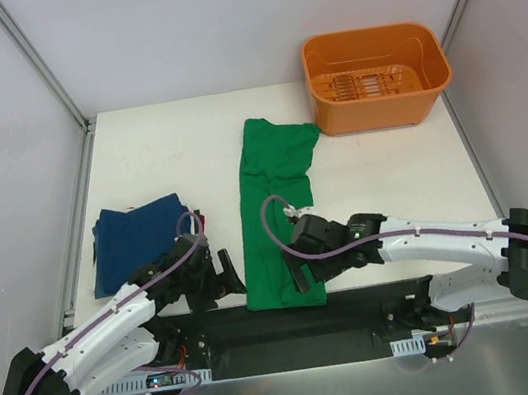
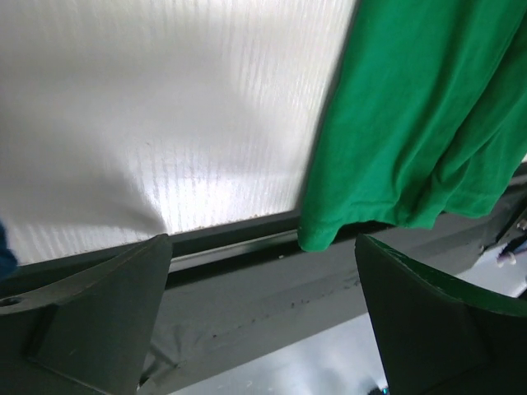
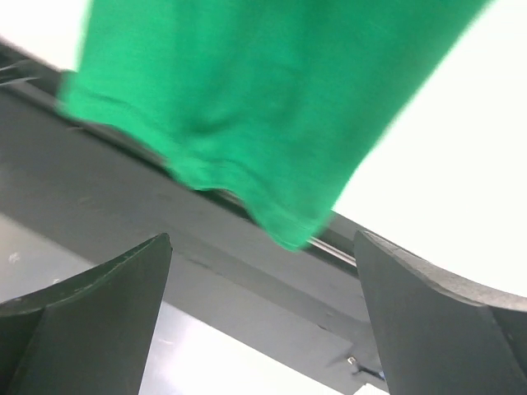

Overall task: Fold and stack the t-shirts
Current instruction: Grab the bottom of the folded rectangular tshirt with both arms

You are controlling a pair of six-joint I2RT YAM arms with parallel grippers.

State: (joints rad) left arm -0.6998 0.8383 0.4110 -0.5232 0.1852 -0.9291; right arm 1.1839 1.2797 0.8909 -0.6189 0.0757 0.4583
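Sitting at the far-right corner of the table (image 1: 165,153), the orange basket (image 1: 378,77) is upright, mouth up. Only its slotted floor shows inside. The far end of the green tee (image 1: 278,210) lies just beside the basket's near-left corner; contact cannot be told.

Top view only:
- Navy tee (image 1: 139,241): folded to a rough square, near-left on table, well apart from basket.
- Both arms sit low at the near edge, flanking the green tee's near end: left arm just to its left, right arm over its right side.

Wrist views only (jaw state):
- Left gripper (image 2: 263,247): fingers (image 2: 99,313) spread wide, nothing between them. The gap frames the black rail (image 2: 239,271) and table edge; the green hem hangs upper right of the gap.
- Right gripper (image 3: 263,247): fingers (image 3: 82,321) spread wide, holding nothing. The green hem corner sits just above the gap, w/ rail behind. View is blurred.

Green tee, condition:
- Bright green, folded lengthwise to a long narrow strip.
- Runs far-to-near at mid-table; one sleeve flares right at far end.
- Near hem overhangs the table edge onto the rail.
- Soft lengthwise wrinkles; stitched hem band visible.
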